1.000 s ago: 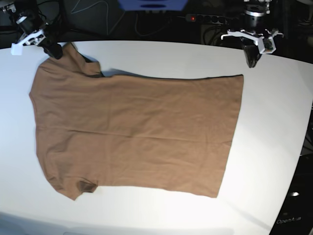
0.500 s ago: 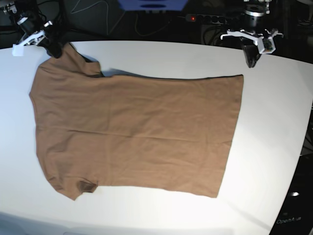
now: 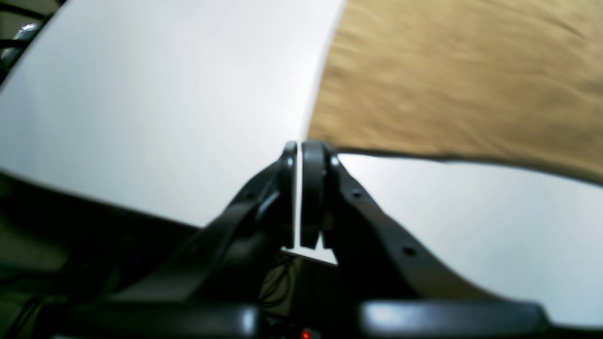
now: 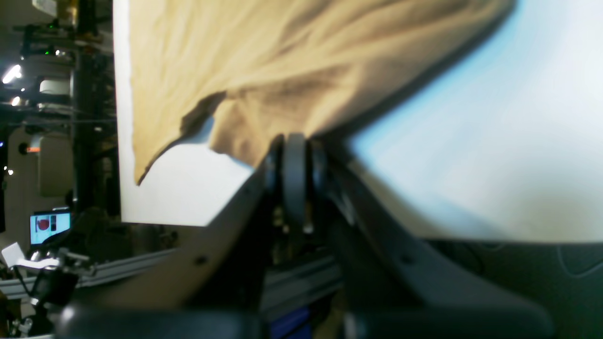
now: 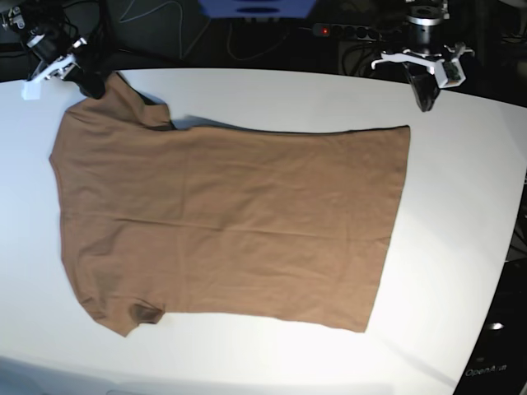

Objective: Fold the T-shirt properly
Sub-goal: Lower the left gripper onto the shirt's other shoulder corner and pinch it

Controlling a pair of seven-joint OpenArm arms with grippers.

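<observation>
A white worktop with a curved far edge fills most of the base view. Behind it, along the top of the frame, dark cables, a power strip with a red light and a blue object are seen. In the right wrist view, a dim room is glimpsed at the left edge, with a small lit screen at lower left.

The T-shirt is spread flat over the middle and left of the worktop, its hem toward the right of the frame and its sleeves toward the left. One sleeve lies at the lower left; the other is drawn up toward the upper left corner, where a shadow is cast beneath it.

The right tool is found at that upper left corner, at the tip of the raised sleeve. In its wrist view its fingers are pressed together, with tan cloth meeting them right at the tips; the sleeve appears to be pinched there, though blur keeps the contact from being seen sharply.

The left tool is held at the upper right of the base view, above the worktop's far edge and near the hem corner of the shirt. Its fingers are pressed together with only a thin slit between, and nothing is held; the cloth's corner lies just beyond the tips.
</observation>
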